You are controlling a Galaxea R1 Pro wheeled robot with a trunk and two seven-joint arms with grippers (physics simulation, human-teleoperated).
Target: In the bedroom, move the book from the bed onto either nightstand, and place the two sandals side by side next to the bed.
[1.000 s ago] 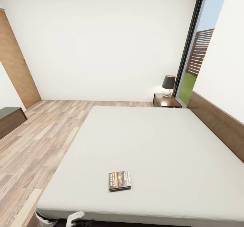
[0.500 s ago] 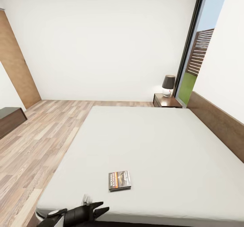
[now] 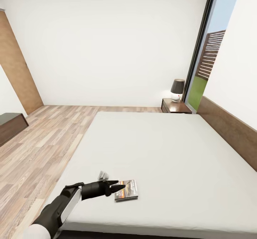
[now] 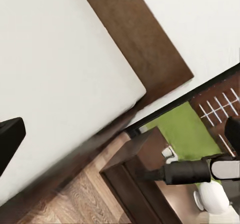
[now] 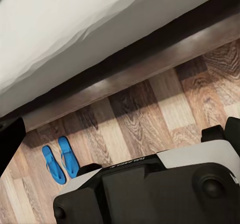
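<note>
Across the room stretches the bed (image 3: pixel 171 153), big and low, with a plain light grey mattress and a dark brown headboard (image 3: pixel 228 132) along its right side. Around it lies the light wood-plank floor (image 3: pixel 39 142), under white walls. A tan sliding door (image 3: pixel 16 67) stands at the far left, and a tall black-framed window (image 3: pixel 207 57) is at the far right.

Past the far corner of the bed sits a dark brown nightstand (image 3: pixel 175 106). On top of it stands a lamp (image 3: pixel 177 89) with a dark shade and a white base. At the left edge is the end of a long low dark cabinet (image 3: pixel 10 126).

Near the front edge of the mattress lies the book (image 3: pixel 127 189), flat, with its cover up. The left gripper (image 3: pixel 116 187) reaches over the bed from the left. Its black fingertips are at the book's left edge, with a wide gap between them. I cannot tell if they touch the book.

Down on the floor beside the bed, the right wrist view shows the two blue sandals (image 5: pixel 60 160) lying close side by side. I cannot tell if the right gripper is wide or closed.
</note>
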